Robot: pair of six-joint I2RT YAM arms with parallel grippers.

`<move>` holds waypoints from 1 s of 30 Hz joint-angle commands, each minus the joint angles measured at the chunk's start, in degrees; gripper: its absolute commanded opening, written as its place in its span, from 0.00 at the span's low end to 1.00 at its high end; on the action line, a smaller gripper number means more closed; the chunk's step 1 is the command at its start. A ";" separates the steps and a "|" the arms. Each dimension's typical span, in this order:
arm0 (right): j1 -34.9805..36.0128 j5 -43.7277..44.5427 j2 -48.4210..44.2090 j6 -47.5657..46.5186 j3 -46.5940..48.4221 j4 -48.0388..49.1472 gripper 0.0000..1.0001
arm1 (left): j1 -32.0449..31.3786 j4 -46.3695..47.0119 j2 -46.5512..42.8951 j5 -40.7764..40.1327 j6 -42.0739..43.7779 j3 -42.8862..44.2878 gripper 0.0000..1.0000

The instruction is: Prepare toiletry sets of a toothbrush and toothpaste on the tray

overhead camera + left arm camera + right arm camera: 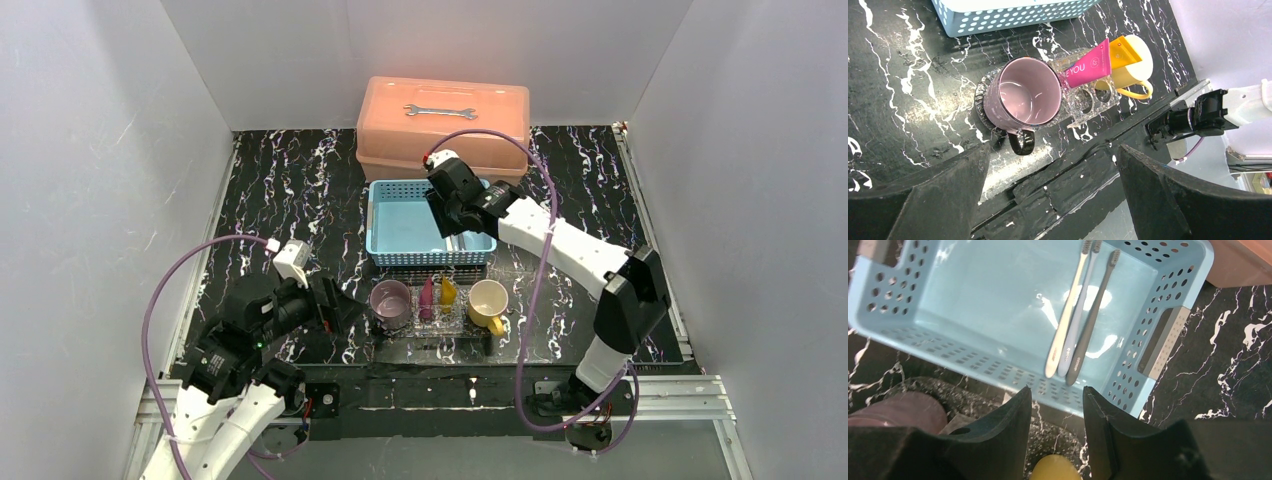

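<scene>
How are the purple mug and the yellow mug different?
The purple mug is pink inside; the yellow mug is cream inside. The purple mug's handle looks dark, the yellow mug's is yellow. The purple mug stands left of the two tubes, the yellow mug right. Both stand upright and empty on the clear tray.
</scene>
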 commanded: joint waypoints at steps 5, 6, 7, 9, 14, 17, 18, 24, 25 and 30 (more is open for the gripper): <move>-6.57 -4.42 7.51 -1.17 4.13 4.87 0.45 | -0.04 1.79 2.18 3.18 1.56 -0.45 0.98; -7.05 -4.71 8.58 -1.17 4.64 5.06 0.43 | -0.04 1.79 2.21 3.15 1.56 -0.45 0.98; -7.43 -4.91 9.58 -1.14 5.09 5.20 0.42 | -0.04 1.79 2.07 3.07 1.54 -0.45 0.98; -8.18 -4.81 11.53 -1.30 6.14 5.34 0.41 | -0.04 1.83 1.86 2.90 1.56 -0.50 0.98; -10.08 -4.62 16.12 -1.51 7.85 5.91 0.38 | -0.04 1.83 1.81 2.72 1.56 -0.56 0.98; -11.21 -5.60 18.35 -1.52 8.21 6.97 0.38 | -0.04 1.84 2.02 2.70 1.56 -0.55 0.98; -11.55 -5.91 19.04 -1.46 8.43 7.24 0.37 | -0.04 1.83 2.08 2.71 1.56 -0.59 0.98; -13.25 -6.16 22.69 -1.52 9.30 8.46 0.36 | -0.04 1.83 2.60 2.83 1.56 -0.54 0.98; -13.44 -6.26 23.28 -1.50 9.30 8.62 0.36 | -0.04 1.83 2.64 2.76 1.56 -0.54 0.98; -14.39 -7.03 24.99 -1.33 8.96 9.89 0.36 | -0.05 1.83 2.66 2.45 1.56 -0.56 0.98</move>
